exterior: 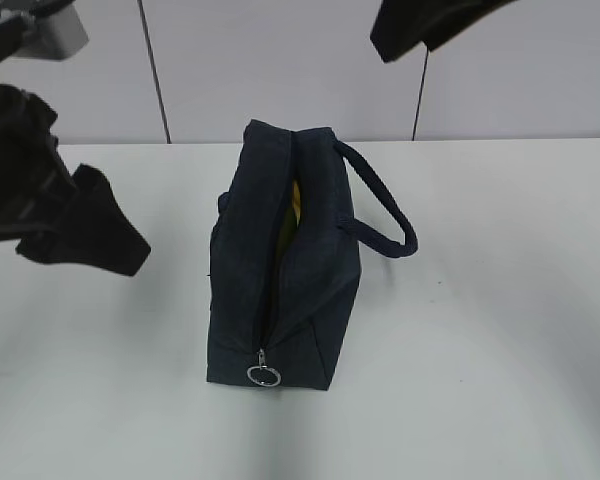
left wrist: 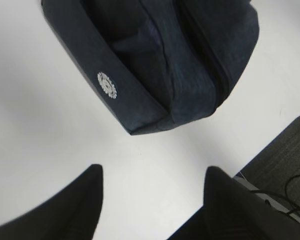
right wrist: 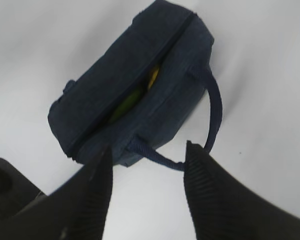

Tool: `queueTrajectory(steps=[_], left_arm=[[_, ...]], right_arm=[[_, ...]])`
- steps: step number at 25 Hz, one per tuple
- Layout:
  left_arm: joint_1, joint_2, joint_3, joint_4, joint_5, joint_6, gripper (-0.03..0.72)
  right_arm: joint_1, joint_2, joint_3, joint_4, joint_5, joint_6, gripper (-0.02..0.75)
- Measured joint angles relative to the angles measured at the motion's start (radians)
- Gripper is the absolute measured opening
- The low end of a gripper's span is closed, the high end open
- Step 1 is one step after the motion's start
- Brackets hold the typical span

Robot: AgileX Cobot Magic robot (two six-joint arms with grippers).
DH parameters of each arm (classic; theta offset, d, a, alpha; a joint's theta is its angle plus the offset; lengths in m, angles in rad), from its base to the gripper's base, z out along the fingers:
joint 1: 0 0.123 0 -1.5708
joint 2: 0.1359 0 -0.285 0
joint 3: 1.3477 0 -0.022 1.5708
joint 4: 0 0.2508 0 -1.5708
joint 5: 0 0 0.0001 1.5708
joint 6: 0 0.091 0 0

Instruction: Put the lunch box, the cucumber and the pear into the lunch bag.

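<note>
lunch bag (exterior: 280, 270) mid-table (exterior: 500, 350), handle (exterior: 385, 205) on its right

Navy lunch bag (exterior: 320, 270) upright, zipper partly open.

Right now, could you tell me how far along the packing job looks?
Nearly done: the lunch bag stands on the table, its zipper gaping, with yellow and green showing inside. Which items those are, I cannot tell. Nothing in hand: the left gripper and right gripper are open and empty. Nothing lies outside.
</note>
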Motion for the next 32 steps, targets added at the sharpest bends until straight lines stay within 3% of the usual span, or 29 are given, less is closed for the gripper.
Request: queueTrajectory(steps=[11,16,26,29,32], left_arm=[[-0.045,-0.161,0.266,-0.12,-0.246,0.048,0.368],[-0.06,-0.199,0.28,-0.142,-0.294,0.051,0.364],[-0.06,-0.199,0.28,-0.177,-0.299,0.053,0.358],[-0.062,-0.199,0.28,-0.177,-0.318,0.056,0.358],[-0.063,-0.199,0.28,-0.177,-0.342,0.057,0.358]], right_arm=[[-0.001,-0.246,0.396,0.087,0.0,-0.103,0.371],[-0.001,-0.312,0.51,0.122,0.0,-0.099,0.371],[-0.001,-0.359,0.563,0.139,-0.007,-0.1,0.371],[-0.001,-0.419,0.651,0.139,-0.017,-0.122,0.371],[-0.001,-0.503,0.773,0.14,-0.121,-0.147,0.371]])
